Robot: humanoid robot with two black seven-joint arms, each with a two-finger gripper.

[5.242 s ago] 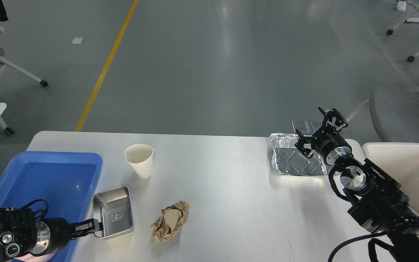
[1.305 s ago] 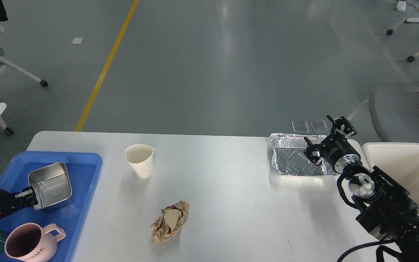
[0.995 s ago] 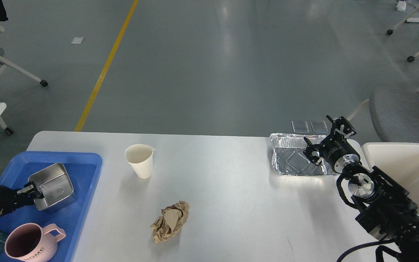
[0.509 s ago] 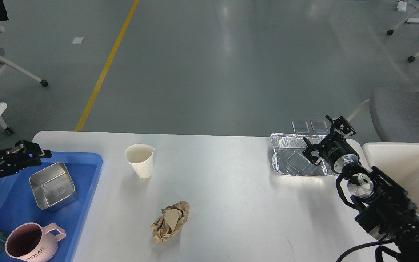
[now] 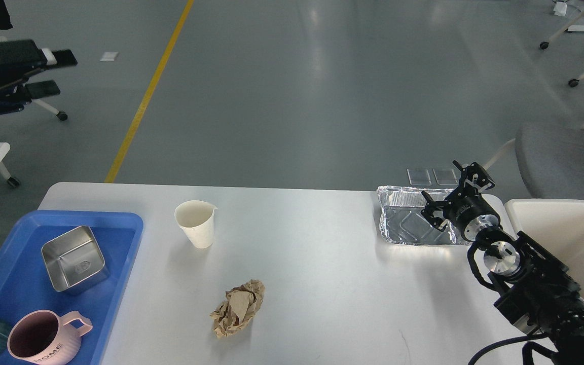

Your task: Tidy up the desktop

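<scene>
Your steel tin (image 5: 73, 258) sits in the blue tray (image 5: 119, 263); cup (image 5: 195, 223), paper wad (image 5: 237, 308) and foil pan (image 5: 413, 223) remain on the tabletop (image 5: 322, 263). Right end effector (image 5: 455, 194) spread, seemingly empty; left end effector (image 5: 43, 71) raised, empty, fingers parted.

The right arm (image 5: 530, 284) is black throughout, built of blocky, angular housings with matte faces; 2 round silver metal discs sit along it, one a bright ring (image 5: 479, 225) just behind the wrist, the other a polished cap (image 5: 497, 255) with a dark centre at the next joint; black cables (image 5: 477, 266) loop beside that joint, and another thick black cable curves out near the bottom edge; the right gripper (image 5: 457, 190) is a black skeletal assembly with thin prongs and small pale patches at its ends; the left gripper (image 5: 51, 71) has 2 flat black slab-like fingers, one with a pale band; its body is black with bluish edges.
</scene>
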